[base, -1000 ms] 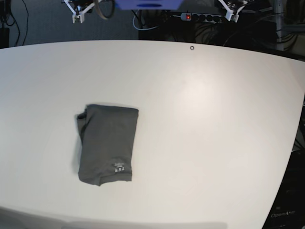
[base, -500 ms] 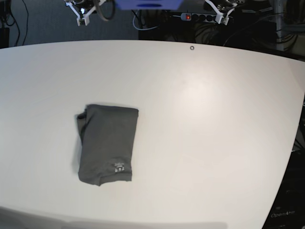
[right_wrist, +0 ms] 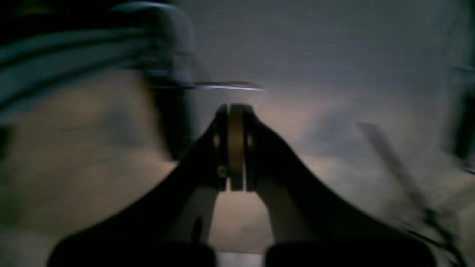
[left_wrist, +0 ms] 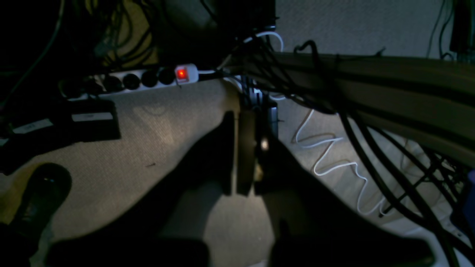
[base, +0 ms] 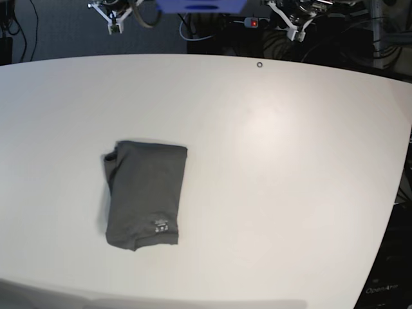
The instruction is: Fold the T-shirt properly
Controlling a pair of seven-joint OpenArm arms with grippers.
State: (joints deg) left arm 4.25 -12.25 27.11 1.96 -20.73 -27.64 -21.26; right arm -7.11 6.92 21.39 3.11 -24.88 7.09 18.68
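The T-shirt lies folded on the table. My left gripper and right gripper, both pressed together and empty, hang beyond the table's far edge, well apart from the shirt.

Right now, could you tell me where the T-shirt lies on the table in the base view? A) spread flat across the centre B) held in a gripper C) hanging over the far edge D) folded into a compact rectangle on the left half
D: the T-shirt lies as a folded rectangle on the left half of the white table, with neither gripper near it.
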